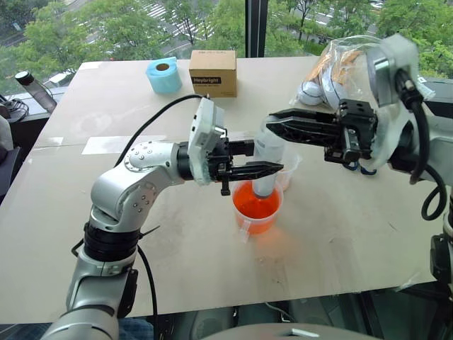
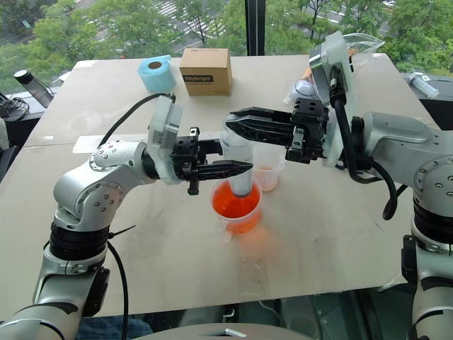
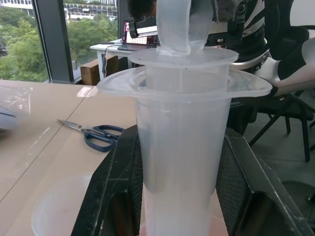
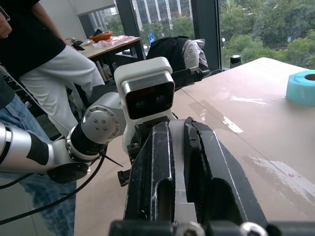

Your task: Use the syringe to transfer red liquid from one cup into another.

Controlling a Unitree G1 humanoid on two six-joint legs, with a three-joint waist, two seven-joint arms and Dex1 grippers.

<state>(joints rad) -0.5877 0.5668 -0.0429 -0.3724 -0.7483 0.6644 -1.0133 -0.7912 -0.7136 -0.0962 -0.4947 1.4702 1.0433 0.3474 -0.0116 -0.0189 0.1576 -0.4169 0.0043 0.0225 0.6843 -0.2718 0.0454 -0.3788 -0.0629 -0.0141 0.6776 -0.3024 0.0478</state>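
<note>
The syringe stands upright with its tip down in the wide handled cup, which holds the red liquid. My left gripper comes in level from the left and is shut on the barrel, with a black finger on each side. From the right, my right gripper is shut on the plunger above the barrel's flange. The smaller clear cup stands just behind the handled one, close to the syringe.
At the table's far edge stand a blue tape roll and a cardboard box. A plastic bag lies at the back right, scissors lie on the table, and a person stands beyond it.
</note>
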